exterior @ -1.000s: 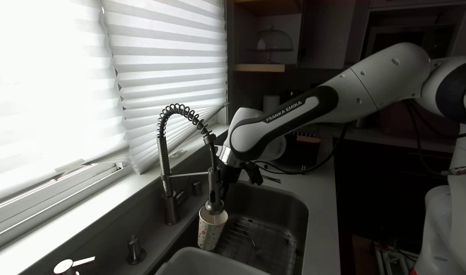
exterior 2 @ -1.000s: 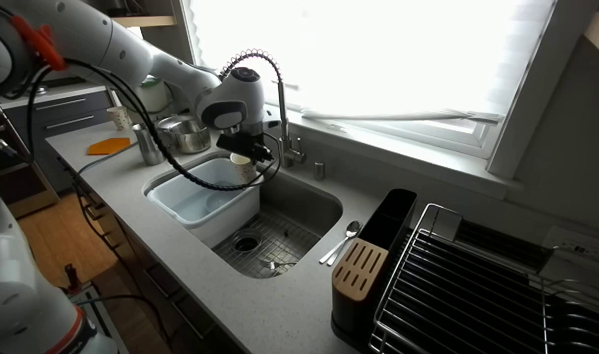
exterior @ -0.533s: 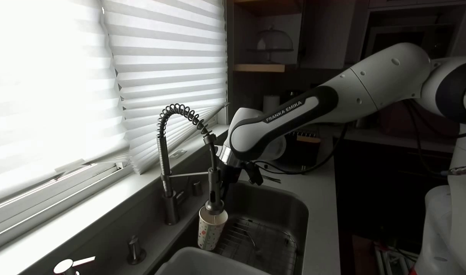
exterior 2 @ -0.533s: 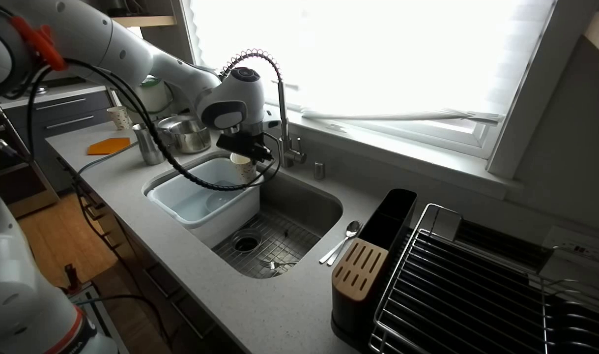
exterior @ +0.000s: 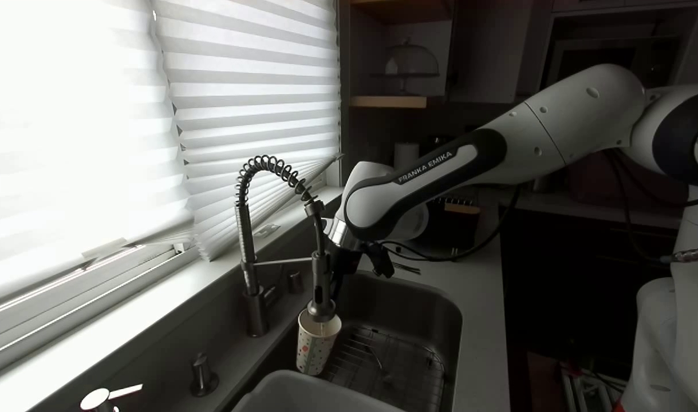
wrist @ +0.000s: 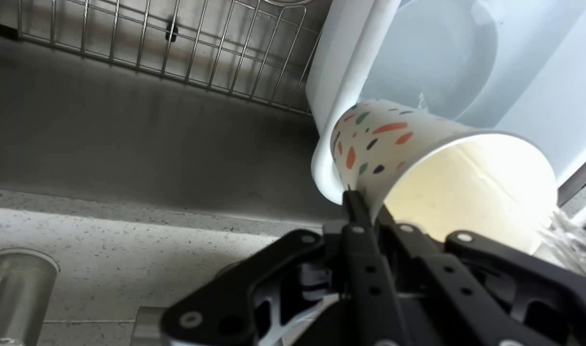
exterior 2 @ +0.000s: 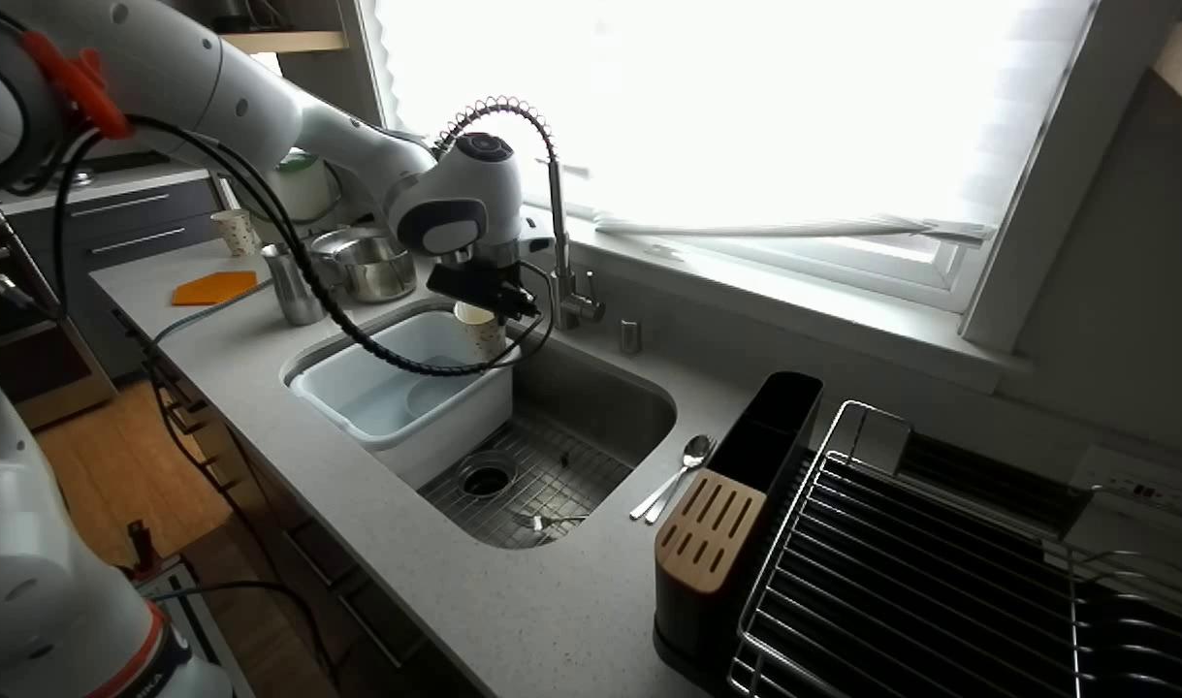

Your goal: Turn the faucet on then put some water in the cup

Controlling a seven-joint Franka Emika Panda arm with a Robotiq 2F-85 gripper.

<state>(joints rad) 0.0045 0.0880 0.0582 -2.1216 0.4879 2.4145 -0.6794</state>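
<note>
The off-white cup (wrist: 384, 144) has coloured specks. My gripper (wrist: 368, 204) is shut on its wall at the rim, one finger inside and one outside. In an exterior view the cup (exterior: 314, 350) hangs nearly upright directly under the spray head of the chrome faucet (exterior: 247, 240). A thin stream of water (exterior: 323, 328) shows between head and cup. In the wrist view clear water (wrist: 571, 242) streams at the cup's right rim. The faucet's spring neck (exterior 2: 557, 204) and side handle (exterior 2: 591, 289) show in an exterior view. The faucet head partly hides the gripper in an exterior view.
A white tub (exterior 2: 440, 448) with a dish inside stands in the sink (exterior 2: 605, 388), close beside the cup. Soap fittings (exterior: 201, 375) line the sink's back edge. A pot (exterior 2: 377, 271), a metal tumbler (exterior 2: 295, 286) and another speckled cup (exterior 2: 236, 233) stand on the counter.
</note>
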